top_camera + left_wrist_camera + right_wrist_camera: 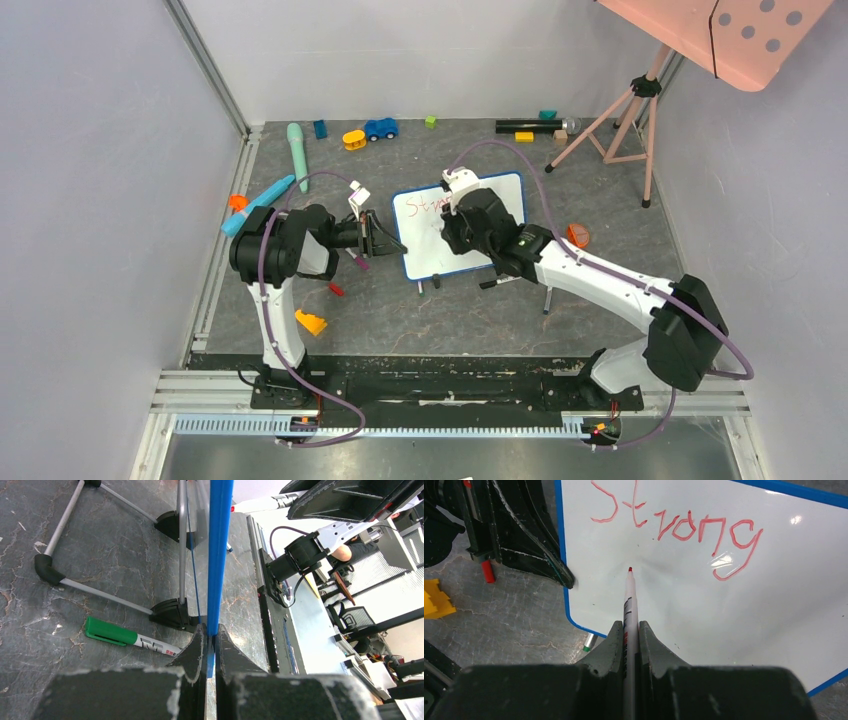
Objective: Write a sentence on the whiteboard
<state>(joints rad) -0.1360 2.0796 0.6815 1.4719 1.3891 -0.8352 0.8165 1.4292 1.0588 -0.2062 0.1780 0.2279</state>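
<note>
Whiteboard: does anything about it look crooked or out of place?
Yes. The whiteboard sits skewed to the table edges, the left fingers pinching its blue frame. The red word "Strong" runs unevenly, and a green-capped marker lies loose beside its feet.

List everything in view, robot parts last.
whiteboard: one, white, blue frame, table centre
sentence: one word, "Strong", red, board top
red marker: one, held over board
green-capped marker: one, table under board
toy car: one, blue, far edge
teal cylinder: one, far left
tripod: one, pink, far right
dotted panel: one, pink, top right
wedge: one, yellow-orange, near left
left gripper: one, black, shut on whiteboard frame
right gripper: one, black, shut on red marker
</note>
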